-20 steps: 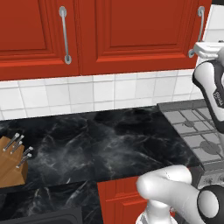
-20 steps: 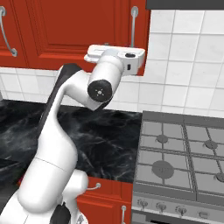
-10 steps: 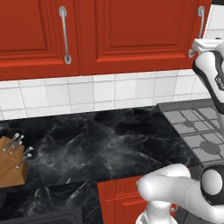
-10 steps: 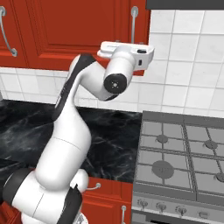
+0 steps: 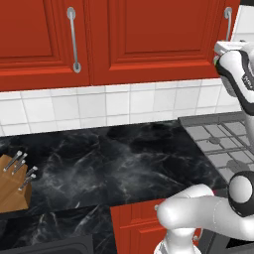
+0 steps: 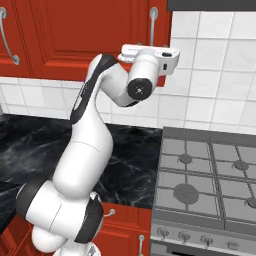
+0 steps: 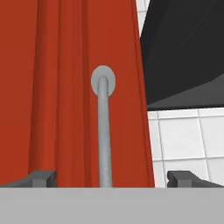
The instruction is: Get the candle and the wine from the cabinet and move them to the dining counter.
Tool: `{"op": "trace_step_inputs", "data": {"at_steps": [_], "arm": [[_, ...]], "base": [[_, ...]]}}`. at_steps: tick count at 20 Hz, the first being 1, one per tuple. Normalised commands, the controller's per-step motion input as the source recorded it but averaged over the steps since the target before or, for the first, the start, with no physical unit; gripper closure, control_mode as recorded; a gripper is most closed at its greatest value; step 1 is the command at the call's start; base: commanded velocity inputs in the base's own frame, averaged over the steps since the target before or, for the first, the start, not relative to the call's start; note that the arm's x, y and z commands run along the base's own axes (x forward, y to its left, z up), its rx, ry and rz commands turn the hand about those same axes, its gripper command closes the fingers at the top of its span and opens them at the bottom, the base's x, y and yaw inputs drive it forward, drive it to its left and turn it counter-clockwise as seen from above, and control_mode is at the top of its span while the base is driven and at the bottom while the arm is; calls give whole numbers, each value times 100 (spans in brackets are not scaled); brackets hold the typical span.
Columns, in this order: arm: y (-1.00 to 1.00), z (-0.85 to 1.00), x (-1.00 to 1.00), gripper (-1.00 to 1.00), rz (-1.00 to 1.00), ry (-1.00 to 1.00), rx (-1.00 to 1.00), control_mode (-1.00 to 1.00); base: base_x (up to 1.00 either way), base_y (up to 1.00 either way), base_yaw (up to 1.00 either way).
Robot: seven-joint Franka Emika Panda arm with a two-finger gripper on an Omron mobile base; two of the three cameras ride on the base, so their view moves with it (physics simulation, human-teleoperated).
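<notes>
The red cabinet (image 5: 158, 39) hangs above the worktop with its doors shut. The candle and the wine are hidden, and the dining counter is out of view. My gripper (image 7: 112, 178) is raised at the lower end of the right door's curved silver handle (image 7: 103, 131). It is open, and the bar rises between the two fingertips (image 7: 41, 177) without either touching it. From the right base view the white hand (image 6: 150, 54) sits just below that handle (image 6: 153, 25). The left base view shows the same handle (image 5: 227, 20) above the wrist.
A black marble worktop (image 5: 114, 158) with a white-tile backsplash runs below. A wooden knife block (image 5: 12, 186) stands at its left end. A gas stove (image 6: 210, 170) is on the right, under a dark range hood (image 7: 183, 48). Another door handle (image 5: 73, 39) is further left.
The arm has stretched upward and the hand has moved up and right, closer under the right door's handle. The jaws have stayed open.
</notes>
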Motion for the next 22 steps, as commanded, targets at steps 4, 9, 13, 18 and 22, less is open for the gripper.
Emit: {"op": "trace_step_inputs", "data": {"at_steps": [4, 9, 13, 18, 22], "arm": [[-1, 0, 36, -100, 3, -2, 0, -100], [0, -2, 33, -100, 3, -2, 0, -100], [-3, 0, 33, -100, 3, 0, 0, -100], [-8, 0, 28, -100, 3, 0, 0, -100], [-2, 0, 20, -100, 3, 0, 0, -100]], "base": [[0, 0, 0], [0, 0, 0], [0, 0, 0], [0, 0, 0], [0, 0, 0]]}}
